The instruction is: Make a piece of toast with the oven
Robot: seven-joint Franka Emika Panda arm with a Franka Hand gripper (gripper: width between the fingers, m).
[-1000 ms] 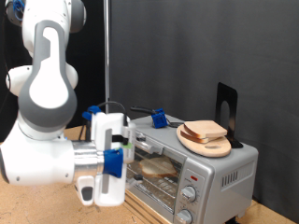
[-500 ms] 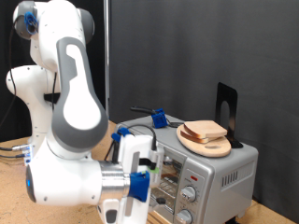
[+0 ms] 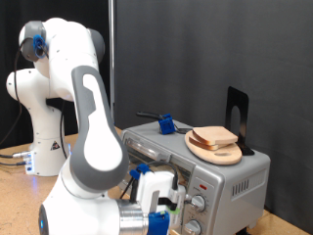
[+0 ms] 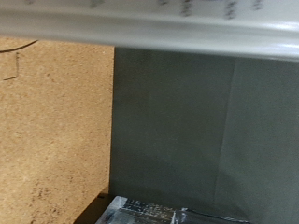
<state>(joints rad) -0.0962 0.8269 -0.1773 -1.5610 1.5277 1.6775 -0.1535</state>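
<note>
The silver oven (image 3: 238, 178) stands at the exterior view's right, with two round knobs (image 3: 199, 204) and a red mark on its front panel. Two slices of toast (image 3: 216, 135) lie stacked on a round wooden plate (image 3: 217, 152) on top of the oven. My gripper (image 3: 156, 208), white with blue parts, is low in front of the oven's door and hides most of it. Its fingers do not show clearly. The wrist view shows no fingers, only a silver edge (image 4: 149, 28), brown board (image 4: 51, 131), a dark grey surface (image 4: 206, 131) and a worn black-and-silver object at the bottom edge.
A blue clip (image 3: 166, 124) and a black upright bracket (image 3: 237, 110) sit on the oven's top. My arm's white base (image 3: 44, 137) stands at the exterior view's left on the brown table. A black curtain hangs behind.
My arm has swung towards the exterior view's right and downwards. The hand has moved from beside the oven door to low in front of it and now covers the door.
</note>
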